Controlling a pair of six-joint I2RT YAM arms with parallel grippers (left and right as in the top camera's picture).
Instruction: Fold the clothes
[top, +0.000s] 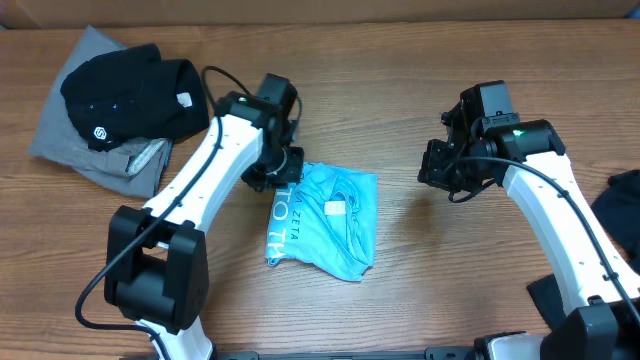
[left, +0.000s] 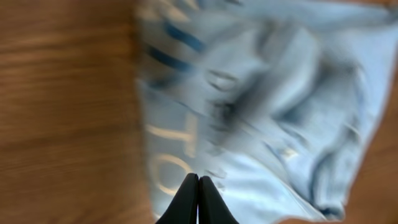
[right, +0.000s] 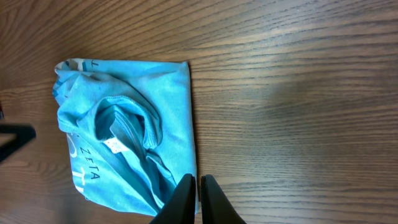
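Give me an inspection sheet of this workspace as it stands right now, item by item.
Surface: wood-grain table.
Job's things: light blue T-shirt, roughly folded, centre; black T-shirt lying on grey T-shirt, far left.
Clutter: dark fabric at the right edge, cut off by the frame.
Grippers: left gripper shut, over the light blue T-shirt's edge; right gripper shut, empty.
Cables: black cable looping off the left arm.
Surroundings: nothing seen.

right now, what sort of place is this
Probably a robot lab bench, not a home: a left arm and right arm at a wood-grain table, a folded light blue T-shirt between them, black and grey clothes piled at one corner.
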